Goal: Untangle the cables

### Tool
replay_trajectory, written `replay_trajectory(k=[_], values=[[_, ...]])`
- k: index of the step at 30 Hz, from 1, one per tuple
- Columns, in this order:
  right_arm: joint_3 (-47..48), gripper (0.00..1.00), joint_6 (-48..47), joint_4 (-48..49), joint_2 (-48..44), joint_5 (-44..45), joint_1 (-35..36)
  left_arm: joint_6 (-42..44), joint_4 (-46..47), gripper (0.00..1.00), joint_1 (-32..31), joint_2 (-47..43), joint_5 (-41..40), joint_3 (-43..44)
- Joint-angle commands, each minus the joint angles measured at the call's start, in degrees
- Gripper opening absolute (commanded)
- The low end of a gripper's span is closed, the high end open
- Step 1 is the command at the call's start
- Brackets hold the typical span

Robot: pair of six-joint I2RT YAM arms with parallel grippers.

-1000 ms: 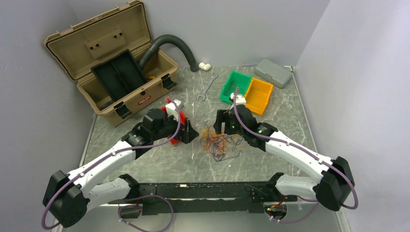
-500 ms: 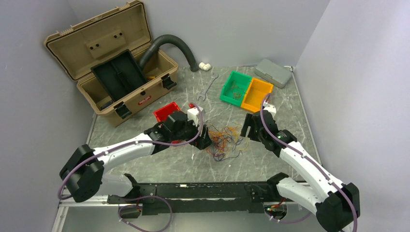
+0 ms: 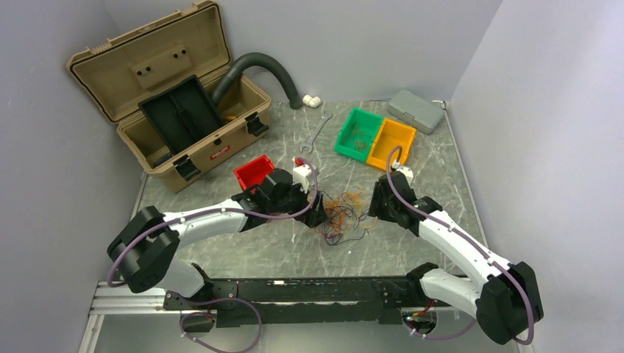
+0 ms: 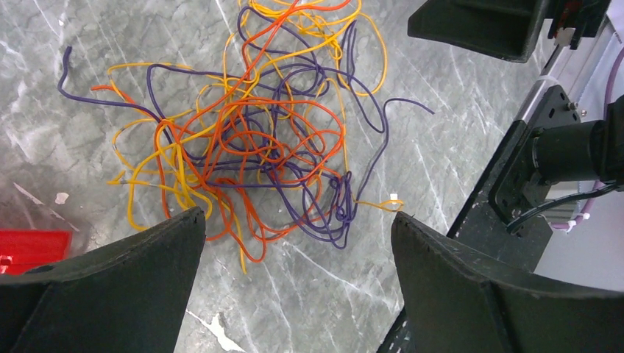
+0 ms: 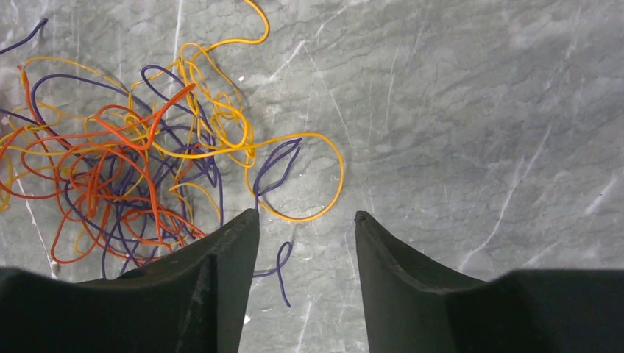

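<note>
The cables [image 3: 343, 214] lie as a loose palm-sized tangle of orange, yellow and purple wires on the marble table. My left gripper [image 3: 318, 214] hovers at the tangle's left edge. In the left wrist view the cables [image 4: 250, 140] spread just ahead of the left gripper [image 4: 298, 215], which is wide open and holds nothing. My right gripper [image 3: 377, 201] sits just right of the tangle. The right wrist view shows the cables [image 5: 125, 169] ahead and to the left of the right gripper [image 5: 307, 215]. Its jaws stand partly apart over bare table, above a stray purple wire end [image 5: 282, 268].
An open tan toolbox [image 3: 169, 103] with a dark corrugated hose [image 3: 268, 70] stands at the back left. A red bin [image 3: 252, 173] sits behind the left arm. Green [image 3: 358, 132] and orange [image 3: 394, 143] bins, a grey case [image 3: 416, 110] and a metal wrench [image 3: 316, 136] lie behind.
The left gripper swung right from beside the red bin to the tangle's left edge. The right gripper drew back right off the tangle, and its jaws have narrowed.
</note>
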Motion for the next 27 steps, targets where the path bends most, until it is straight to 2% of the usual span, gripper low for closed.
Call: replay_trajectory(k=[1, 4, 9, 14, 20, 23, 27], values=[[-0.75, 0.52, -0.27, 3.84, 1.58, -2.62, -0.12, 0.48, 3.94, 0.99, -0.26, 3.01, 1.3, 2.14], [-1.42, 0.54, -0.16, 6.24, 2.54, -4.52, -0.09, 0.44, 4.15, 0.98, -0.28, 4.73, 1.28, 3.1], [-0.93, 0.71, -2.5, 11.06, 5.46, -4.25, -0.12, 0.46, 1.71, 0.98, -0.27, 5.43, -1.4, 4.69], [0.39, 0.72, -6.13, 17.1, 11.2, -4.98, -0.09, 0.26, -2.39, 0.97, -0.25, 4.49, -5.3, 5.95], [2.97, 0.61, -7.54, 20.53, 18.58, -5.26, -0.01, 0.38, -3.32, 0.97, -0.21, 2.42, -5.92, 5.68], [4.2, 0.44, -8.88, 20.94, 20.26, -4.83, 0.32, 0.42, -4.41, 0.97, -0.26, 1.99, -6.59, 5.92], [5.77, 0.3, -12.0, 20.17, 18.72, -1.2, 3.43, 0.38, -5.36, 0.97, -0.15, 1.6, -6.96, 6.38]])
